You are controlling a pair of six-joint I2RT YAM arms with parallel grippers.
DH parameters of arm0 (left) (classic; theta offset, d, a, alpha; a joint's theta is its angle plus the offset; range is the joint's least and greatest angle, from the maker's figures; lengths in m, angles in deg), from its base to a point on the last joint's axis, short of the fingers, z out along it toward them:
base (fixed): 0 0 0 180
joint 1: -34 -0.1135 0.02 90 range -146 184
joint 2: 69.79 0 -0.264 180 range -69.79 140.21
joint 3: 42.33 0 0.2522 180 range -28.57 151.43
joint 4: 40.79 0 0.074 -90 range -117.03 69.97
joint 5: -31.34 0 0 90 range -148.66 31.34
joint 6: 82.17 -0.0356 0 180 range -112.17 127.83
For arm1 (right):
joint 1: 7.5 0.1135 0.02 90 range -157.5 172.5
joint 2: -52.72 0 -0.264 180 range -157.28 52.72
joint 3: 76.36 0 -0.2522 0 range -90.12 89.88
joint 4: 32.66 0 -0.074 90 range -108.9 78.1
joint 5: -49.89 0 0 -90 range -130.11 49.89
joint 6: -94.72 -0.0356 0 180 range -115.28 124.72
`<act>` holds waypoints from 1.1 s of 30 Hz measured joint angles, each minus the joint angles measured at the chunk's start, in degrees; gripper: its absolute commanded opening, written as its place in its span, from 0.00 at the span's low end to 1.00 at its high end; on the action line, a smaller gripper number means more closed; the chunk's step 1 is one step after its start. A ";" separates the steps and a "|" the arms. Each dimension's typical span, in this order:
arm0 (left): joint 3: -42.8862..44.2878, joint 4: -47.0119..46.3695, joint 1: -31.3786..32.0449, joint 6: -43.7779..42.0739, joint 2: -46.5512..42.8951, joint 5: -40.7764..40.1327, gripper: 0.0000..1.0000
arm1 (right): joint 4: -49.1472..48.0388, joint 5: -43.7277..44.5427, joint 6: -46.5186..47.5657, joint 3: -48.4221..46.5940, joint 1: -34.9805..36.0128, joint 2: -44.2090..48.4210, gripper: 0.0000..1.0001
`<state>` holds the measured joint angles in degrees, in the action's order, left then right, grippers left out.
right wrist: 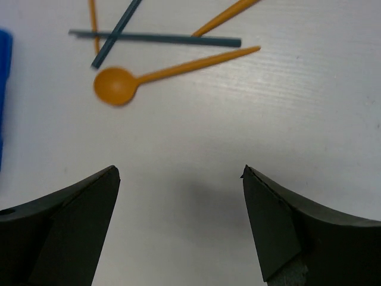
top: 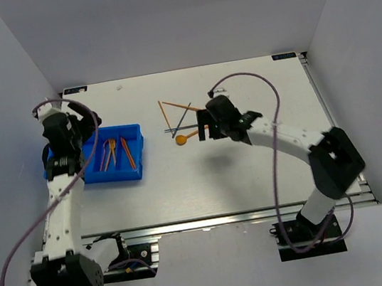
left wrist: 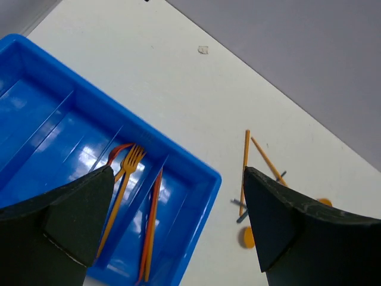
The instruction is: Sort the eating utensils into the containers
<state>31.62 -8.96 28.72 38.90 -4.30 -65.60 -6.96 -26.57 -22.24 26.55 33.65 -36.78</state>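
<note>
The blue bin (top: 138, 153) sits at the table's left. In the left wrist view one compartment of the bin (left wrist: 47, 125) holds orange forks (left wrist: 130, 162). The compartment to its right holds orange and red sticks (left wrist: 152, 223). My left gripper (top: 87, 130) hangs open above the bin, and nothing is between its jaws (left wrist: 178, 171). Loose on the table lie an orange spoon (right wrist: 119, 85), crossed dark blue sticks (right wrist: 155, 37) and orange sticks (top: 164, 117). My right gripper (right wrist: 178, 170) stands open and empty over bare table just short of the spoon (top: 182, 139).
White walls close in the table on the left, back and right. A metal rail (top: 224, 218) runs along the near edge between the two arm bases. A small white speck (left wrist: 203, 50) lies on the table behind the bin.
</note>
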 measured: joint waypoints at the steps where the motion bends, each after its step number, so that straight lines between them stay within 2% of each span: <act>1: -2.40 0.33 0.07 -0.79 -3.74 0.42 0.98 | 2.54 2.19 -1.53 -4.11 -0.48 -3.89 0.86; 5: -13.27 2.29 0.44 -3.63 -15.43 0.94 0.98 | 7.56 7.72 -6.34 -16.44 -1.66 -17.59 0.68; 8: -19.06 5.03 1.33 -4.74 -19.85 0.04 0.98 | 10.99 10.01 -9.64 -24.11 -1.64 -26.08 0.62; 11: -20.09 5.57 2.40 -5.40 -20.59 -0.11 0.98 | 13.60 11.74 -13.09 -28.63 -1.49 -31.32 0.59; 18: -19.96 5.53 3.32 -5.90 -16.79 0.96 0.98 | 15.56 14.21 -17.99 -32.13 -0.50 -34.69 0.59; 27: -19.96 5.46 4.20 -6.21 -18.03 2.12 0.98 | 17.53 16.06 -20.02 -37.99 0.35 -40.04 0.58; 30: -19.96 5.46 4.28 -6.23 -18.05 2.27 0.98 | 19.02 16.74 -20.70 -39.34 0.57 -40.79 0.52; 33: -19.96 5.46 4.28 -6.21 -18.05 2.29 0.98 | 20.83 18.10 -21.64 -39.39 0.90 -40.85 0.34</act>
<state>11.66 -3.50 33.00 32.70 -22.35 -63.31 13.87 -8.48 -43.88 -12.84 34.55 -77.63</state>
